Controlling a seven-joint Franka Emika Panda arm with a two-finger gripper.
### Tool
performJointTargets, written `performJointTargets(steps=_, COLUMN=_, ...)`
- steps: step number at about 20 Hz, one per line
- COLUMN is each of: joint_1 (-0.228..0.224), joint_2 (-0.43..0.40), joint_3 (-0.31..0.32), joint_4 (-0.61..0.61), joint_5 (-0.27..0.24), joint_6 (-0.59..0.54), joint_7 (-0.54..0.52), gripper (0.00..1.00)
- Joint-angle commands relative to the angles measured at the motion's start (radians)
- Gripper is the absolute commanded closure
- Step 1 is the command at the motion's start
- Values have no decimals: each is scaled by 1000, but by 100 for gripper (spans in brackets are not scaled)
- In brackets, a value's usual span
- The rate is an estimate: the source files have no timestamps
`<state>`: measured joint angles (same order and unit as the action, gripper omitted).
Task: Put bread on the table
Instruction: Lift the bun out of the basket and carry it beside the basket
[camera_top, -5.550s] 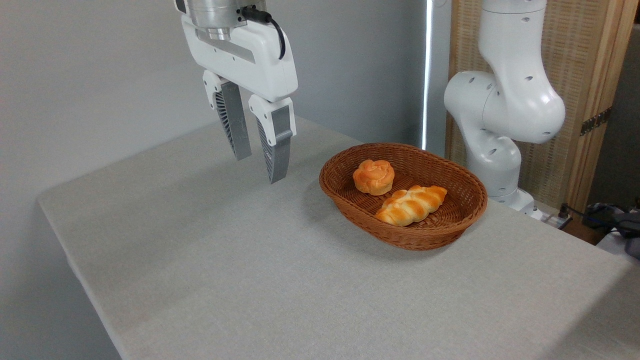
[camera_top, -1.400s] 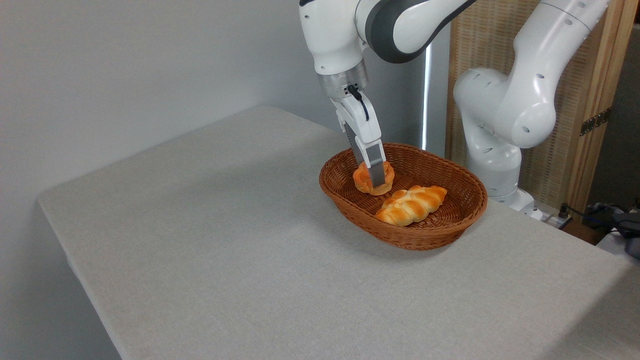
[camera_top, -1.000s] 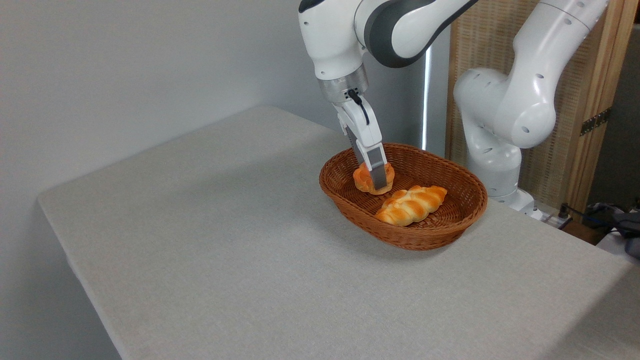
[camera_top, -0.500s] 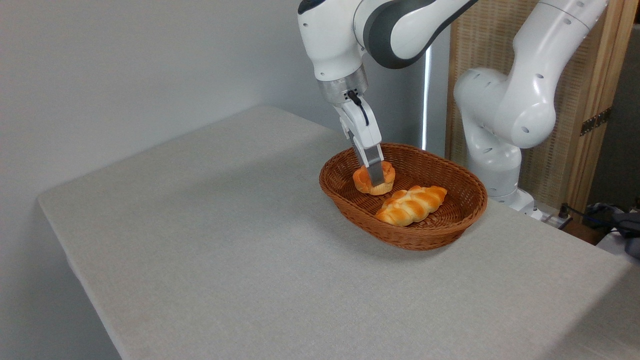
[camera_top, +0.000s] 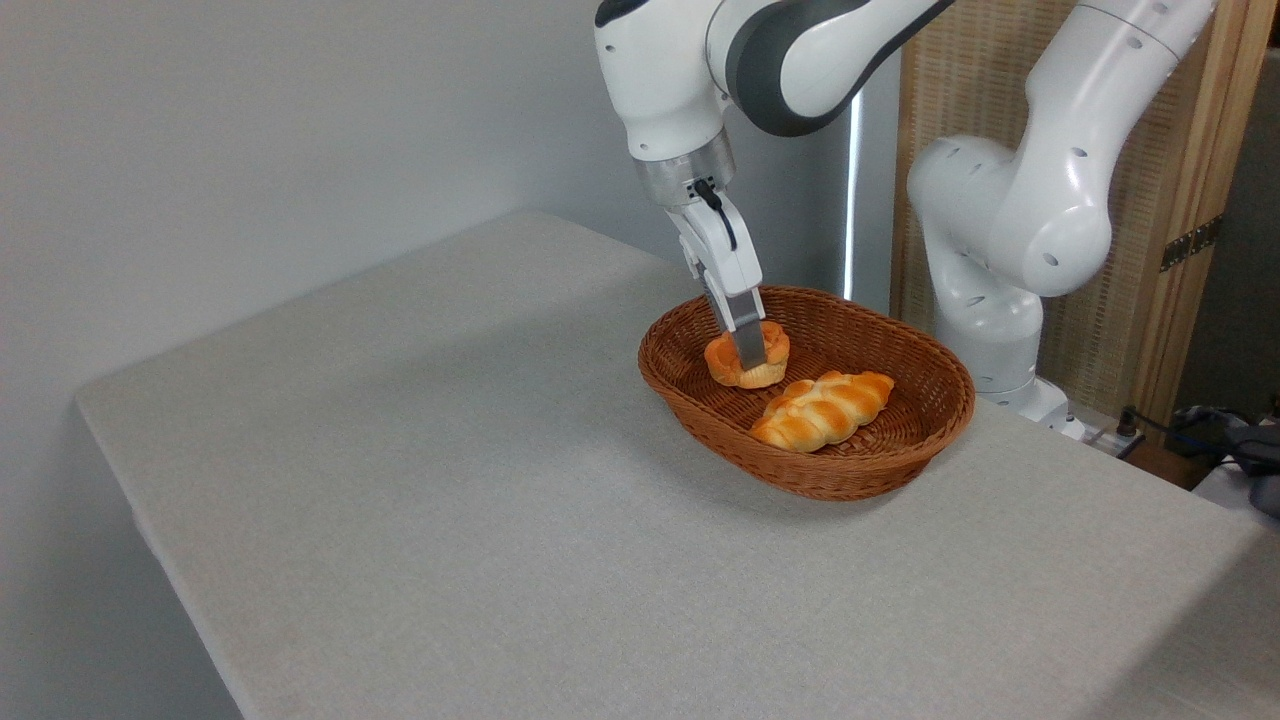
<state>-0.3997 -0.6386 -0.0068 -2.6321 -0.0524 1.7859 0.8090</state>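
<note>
Item: small round orange-golden bun (camera_top: 722, 360), clamped between my jaws (camera_top: 750, 357), inside brown oval wicker basket (camera_top: 700, 400), beside paler braided loaf (camera_top: 822, 409).

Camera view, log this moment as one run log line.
stage: lifting | end effector: shut on round bun | bun: just above basket floor | braided loaf: in basket | table: no bread yet

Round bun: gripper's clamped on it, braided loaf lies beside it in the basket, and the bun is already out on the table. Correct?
Not quite. The round bun is not out on the table; it is still inside the basket, seemingly raised just off the bottom. The rest holds: the gripper is clamped on it and the braided loaf lies beside it in the basket. The camera view shows this.
</note>
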Motion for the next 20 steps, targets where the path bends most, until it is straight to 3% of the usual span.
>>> performJointTargets(steps=1, joint_1=-8, joint_2=42, joint_3=21, joint_4=93, joint_5=-4, joint_6=-31, joint_7=-10, gripper=51)
performJointTargets(steps=4, joint_1=-2, joint_2=65, joint_3=36, joint_4=155, joint_5=-4, joint_6=-33, joint_7=-10, gripper=51)
performJointTargets(steps=10, joint_1=-14, joint_2=112, joint_3=169, joint_4=329, joint_5=-9, joint_6=-46, joint_7=2, gripper=51)
performJointTargets(steps=16, joint_1=-88, joint_2=210, joint_3=313, joint_4=466, joint_5=-46, joint_6=-23, joint_7=35, gripper=51)
performJointTargets(steps=20, joint_1=-91, joint_2=278, joint_3=324, joint_4=485, joint_5=-49, joint_6=102, joint_7=36, gripper=50)
